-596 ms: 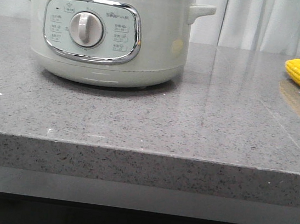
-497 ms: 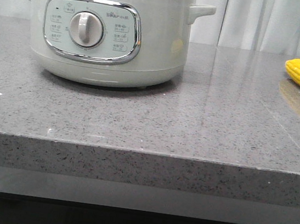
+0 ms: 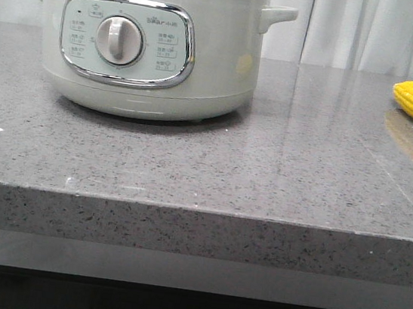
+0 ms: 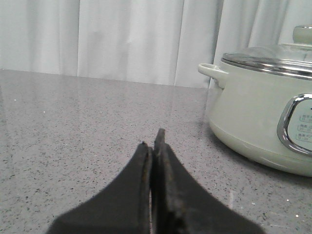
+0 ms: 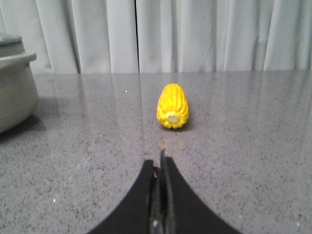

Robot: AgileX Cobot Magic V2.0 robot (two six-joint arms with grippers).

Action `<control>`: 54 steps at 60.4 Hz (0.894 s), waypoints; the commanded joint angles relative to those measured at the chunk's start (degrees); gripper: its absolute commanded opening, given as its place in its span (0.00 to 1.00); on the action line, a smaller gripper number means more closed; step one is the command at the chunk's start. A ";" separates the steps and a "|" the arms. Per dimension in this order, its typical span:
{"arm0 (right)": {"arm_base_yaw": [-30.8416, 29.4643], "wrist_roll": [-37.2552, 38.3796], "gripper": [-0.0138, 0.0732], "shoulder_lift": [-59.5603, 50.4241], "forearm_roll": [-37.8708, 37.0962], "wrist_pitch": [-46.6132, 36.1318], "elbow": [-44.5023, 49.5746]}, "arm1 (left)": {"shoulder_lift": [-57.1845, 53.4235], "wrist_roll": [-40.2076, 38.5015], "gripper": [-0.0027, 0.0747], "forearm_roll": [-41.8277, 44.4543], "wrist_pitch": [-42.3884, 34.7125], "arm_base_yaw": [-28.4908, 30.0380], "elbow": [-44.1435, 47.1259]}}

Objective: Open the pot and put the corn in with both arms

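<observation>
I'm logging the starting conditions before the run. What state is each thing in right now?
pot: upright on the counter, lid on, closed.
lid: seated on the pot's chrome rim.
corn: lying on its side on the counter, apart from the pot, ungrasped.
left end effector: shut, empty, short of the pot.
right end effector: shut, empty, facing the corn's end, not touching it.

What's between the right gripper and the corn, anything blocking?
Nothing visible. The right gripper, shut, faces the corn across bare grey countertop. The pot sits off to the side with its lid still on.
</observation>
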 commanded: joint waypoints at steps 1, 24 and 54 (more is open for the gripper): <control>-0.31 -0.63 0.02 -1.18 -0.40 -2.94 -0.72 | -0.88 0.06 0.01 0.17 -4.61 0.01 0.53; -0.31 -0.57 0.02 -1.18 0.21 -4.23 -2.01 | -0.79 0.06 0.01 0.17 -7.67 0.01 -1.97; -0.31 -0.63 0.02 8.62 -0.48 15.25 -29.51 | 5.31 0.06 0.01 -1.26 13.72 0.01 -30.40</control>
